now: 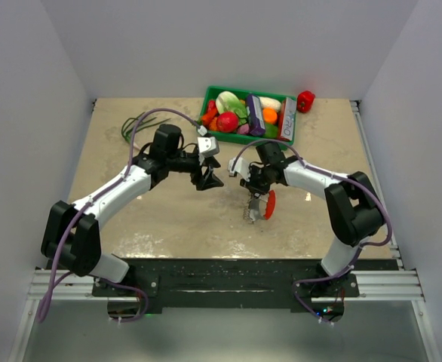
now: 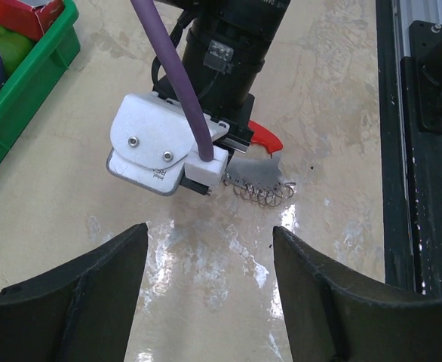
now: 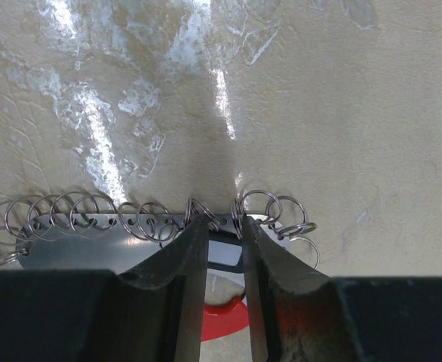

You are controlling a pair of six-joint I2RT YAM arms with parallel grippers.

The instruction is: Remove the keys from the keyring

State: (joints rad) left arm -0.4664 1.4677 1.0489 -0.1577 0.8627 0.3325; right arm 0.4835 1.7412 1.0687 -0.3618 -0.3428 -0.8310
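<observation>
My right gripper [image 1: 253,188] [image 3: 219,226] is slightly open, fingers pointing down, on the keyring bunch just above the table. In the right wrist view I see a flat silvery metal plate [image 3: 78,245] with a row of holes carrying several small wire rings [image 3: 238,215], and the red curved tag [image 3: 225,324] below. A black-edged piece sits between the fingers; separate keys do not show clearly. The left wrist view shows the plate [image 2: 253,173] and red tag [image 2: 265,138] hanging at the right gripper's tip. My left gripper [image 1: 208,179] [image 2: 210,230] is open and empty, a little to the left, facing the bunch.
A green bin [image 1: 244,89] full of toy vegetables stands at the back, its corner showing in the left wrist view [image 2: 40,68]. A red toy pepper [image 1: 305,100] lies right of it. Green stalks [image 1: 142,121] lie at the back left. The black base rail [image 2: 425,113] runs along the near edge.
</observation>
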